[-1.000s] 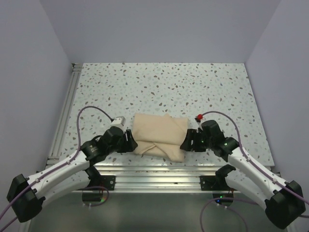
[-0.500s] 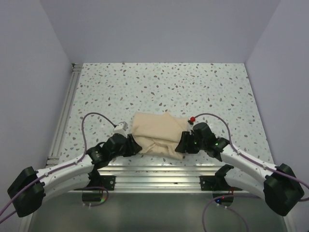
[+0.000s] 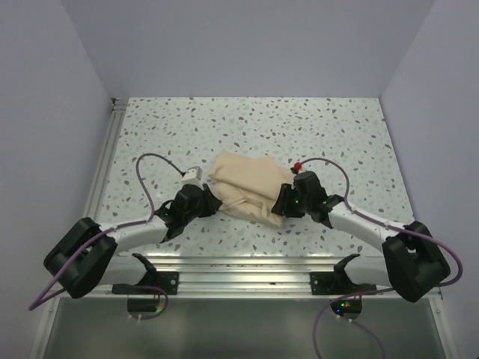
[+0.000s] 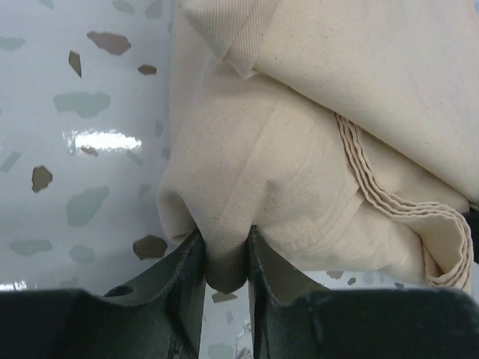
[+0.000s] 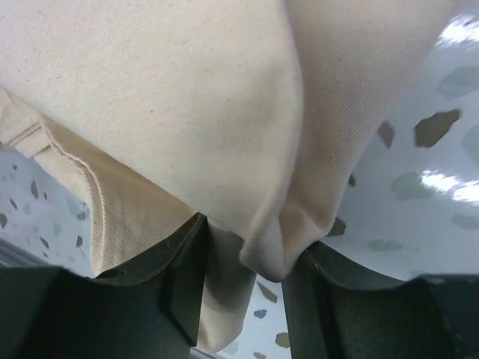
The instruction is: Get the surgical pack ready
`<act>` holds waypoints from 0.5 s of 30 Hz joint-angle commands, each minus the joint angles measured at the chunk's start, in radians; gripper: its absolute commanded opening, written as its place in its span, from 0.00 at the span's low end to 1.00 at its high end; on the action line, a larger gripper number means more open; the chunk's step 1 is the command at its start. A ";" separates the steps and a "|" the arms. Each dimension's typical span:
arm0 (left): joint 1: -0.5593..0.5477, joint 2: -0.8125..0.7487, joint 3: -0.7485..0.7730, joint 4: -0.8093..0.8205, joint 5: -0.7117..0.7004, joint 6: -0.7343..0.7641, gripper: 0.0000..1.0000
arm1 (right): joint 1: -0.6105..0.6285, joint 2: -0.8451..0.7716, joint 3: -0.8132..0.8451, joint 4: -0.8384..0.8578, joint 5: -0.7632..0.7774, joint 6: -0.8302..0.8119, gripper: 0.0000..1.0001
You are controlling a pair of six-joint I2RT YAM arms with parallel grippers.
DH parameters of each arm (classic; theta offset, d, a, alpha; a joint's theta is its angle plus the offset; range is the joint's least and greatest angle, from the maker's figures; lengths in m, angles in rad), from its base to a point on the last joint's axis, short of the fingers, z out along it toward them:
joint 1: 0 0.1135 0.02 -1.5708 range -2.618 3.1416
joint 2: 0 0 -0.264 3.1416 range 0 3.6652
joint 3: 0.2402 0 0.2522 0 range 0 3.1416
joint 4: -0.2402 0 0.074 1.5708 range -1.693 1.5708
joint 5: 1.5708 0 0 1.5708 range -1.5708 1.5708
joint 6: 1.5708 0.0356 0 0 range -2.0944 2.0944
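Both arms have reached forward, carrying the tan folded-cloth surgical pack (image 3: 251, 194) toward mid-table. My left gripper (image 4: 226, 258) and right gripper (image 5: 243, 250) each pinch an end fold. I judge I'm mid-reposition; the next move needs a level, synchronised set-down.

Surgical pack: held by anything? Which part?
Both: the left gripper pinches a cloth fold at the left edge of the surgical pack; the right gripper a fold at its right edge.

Bright, even diffuse light from above, top view sharp edge to edge, shadows soft and faint, white glare streak on table (image 4: 105, 140) in left wrist view, similar glare at right edge of right wrist view, surgical pack (image 4: 314, 172) weave crisp left, softer right
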 commanded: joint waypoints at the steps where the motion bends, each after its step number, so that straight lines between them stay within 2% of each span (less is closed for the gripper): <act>1: 0.042 0.079 0.069 0.080 -0.086 0.117 0.29 | -0.076 0.015 0.044 0.033 0.040 -0.062 0.43; 8: 0.073 0.054 0.137 0.017 -0.064 0.171 0.43 | -0.032 -0.114 -0.001 -0.034 0.010 -0.062 0.53; 12: 0.073 -0.030 0.114 -0.015 0.012 0.163 0.60 | 0.034 -0.203 -0.044 -0.083 0.019 -0.027 0.61; 15: 0.069 -0.112 0.074 -0.069 0.046 0.134 0.65 | 0.043 -0.263 -0.057 -0.140 0.051 -0.034 0.62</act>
